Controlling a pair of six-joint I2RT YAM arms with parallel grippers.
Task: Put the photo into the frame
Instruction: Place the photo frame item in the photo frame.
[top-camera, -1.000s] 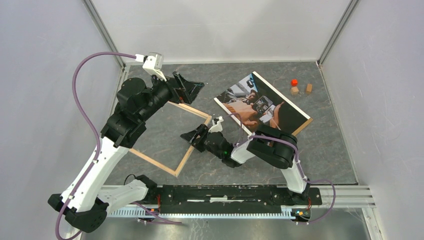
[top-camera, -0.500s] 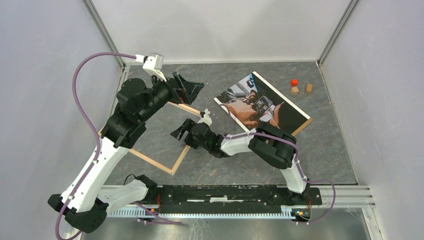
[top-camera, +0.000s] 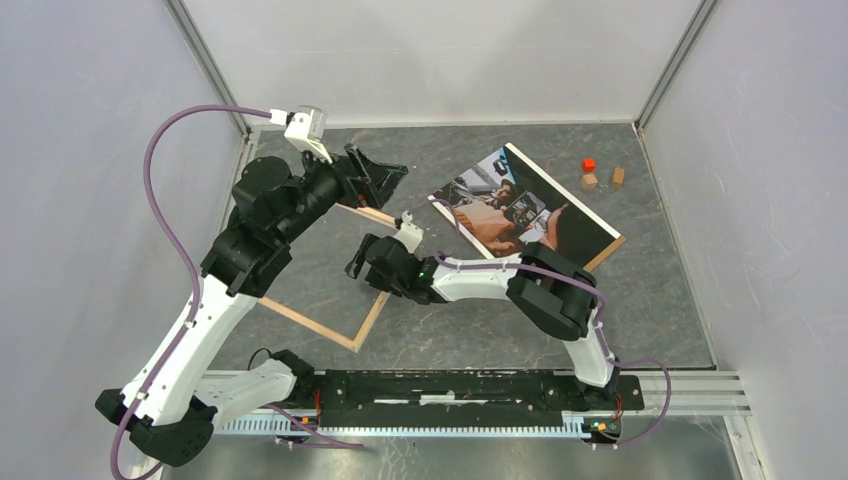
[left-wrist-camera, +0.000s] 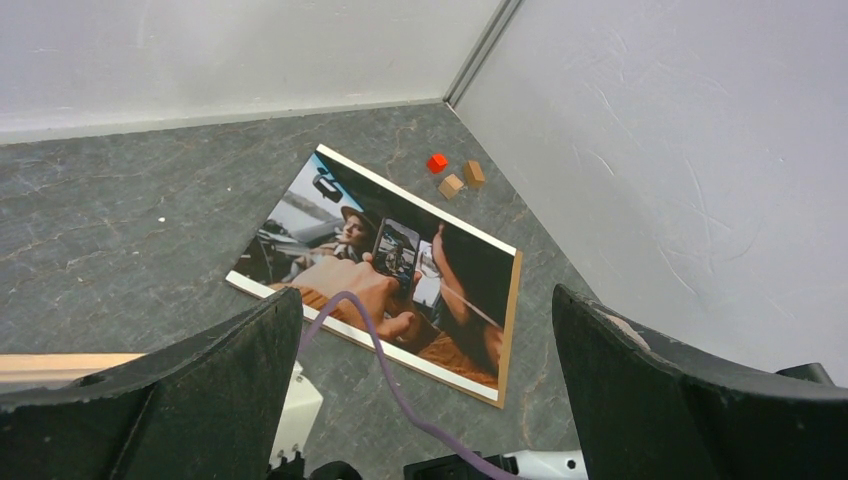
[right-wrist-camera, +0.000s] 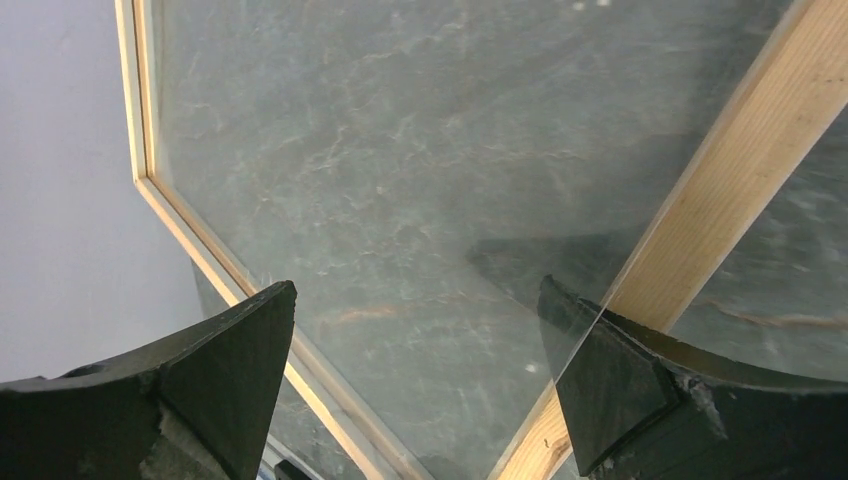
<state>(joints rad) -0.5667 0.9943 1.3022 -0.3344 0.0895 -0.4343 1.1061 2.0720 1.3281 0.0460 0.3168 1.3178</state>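
Observation:
The photo (top-camera: 522, 205) lies flat at the back right of the table, on a brown board whose edge (top-camera: 607, 253) shows beside it. It fills the middle of the left wrist view as the photo (left-wrist-camera: 385, 262). The frame (top-camera: 312, 323), pale wood side up, lies left of centre. My left gripper (top-camera: 385, 172) hangs open over the frame's far corner and holds nothing. My right gripper (top-camera: 358, 258) is open over the frame's right rail. In the right wrist view that gripper (right-wrist-camera: 417, 290) straddles the rail (right-wrist-camera: 725, 215) and a clear pane, gripping neither.
A red block (top-camera: 588, 164) and two small wooden blocks (top-camera: 604, 179) sit at the back right corner. White walls close the table on three sides. The right arm's purple cable (left-wrist-camera: 385, 365) hangs across the left wrist view.
My right gripper has shifted slightly and turned at the frame's right rail, and its jaws have spread wider. The left arm and photo have stayed put; the frame has shifted slightly right.

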